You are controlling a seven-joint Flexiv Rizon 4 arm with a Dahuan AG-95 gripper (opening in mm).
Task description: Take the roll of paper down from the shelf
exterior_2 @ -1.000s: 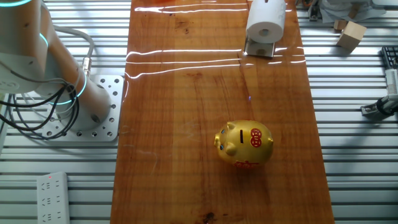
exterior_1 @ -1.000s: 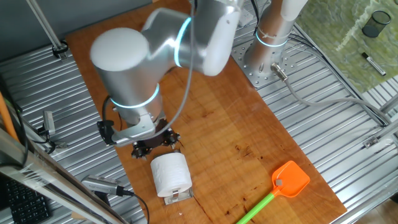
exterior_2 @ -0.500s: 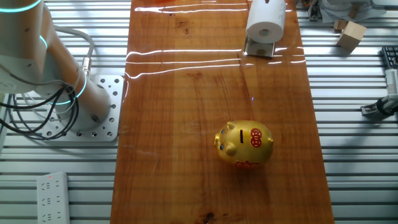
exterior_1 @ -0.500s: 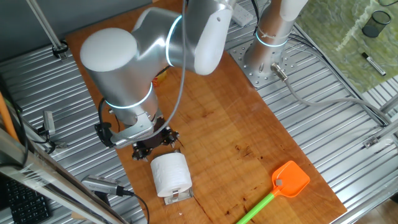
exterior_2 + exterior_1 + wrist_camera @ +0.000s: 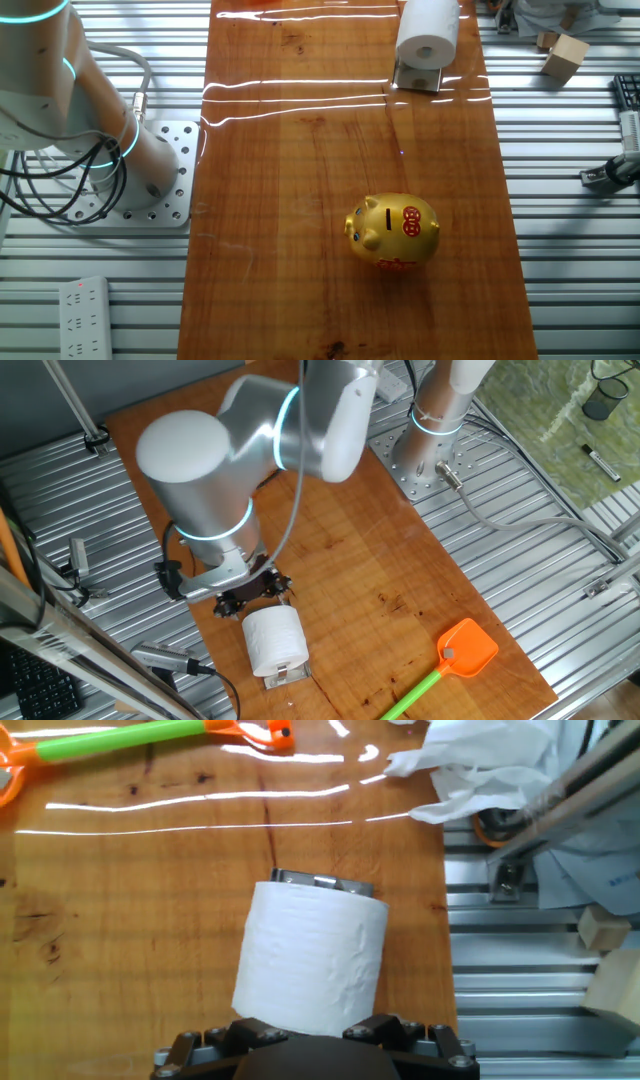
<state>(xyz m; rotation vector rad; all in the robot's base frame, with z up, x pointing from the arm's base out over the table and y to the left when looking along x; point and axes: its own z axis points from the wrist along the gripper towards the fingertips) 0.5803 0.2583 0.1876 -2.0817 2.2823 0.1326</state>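
Gripper [image 5: 250, 592]: just beside the far end of the roll; open.
Roll of paper [image 5: 274, 639]: lying on the shelf [image 5: 284, 677], near table edge.
Hidden: shelf mostly covered by roll.
Around: orange toy shovel at right, golden piggy bank [image 5: 392, 231], well apart.

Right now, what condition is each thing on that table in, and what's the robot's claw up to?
roll of paper: lying on its side on the shelf, not taken down yet.
shelf: flat on the wooden table, carrying the roll.
gripper: right beside the roll; open.
piggy bank: upright, alone mid-table.
toy shovel: lying flat, untouched.
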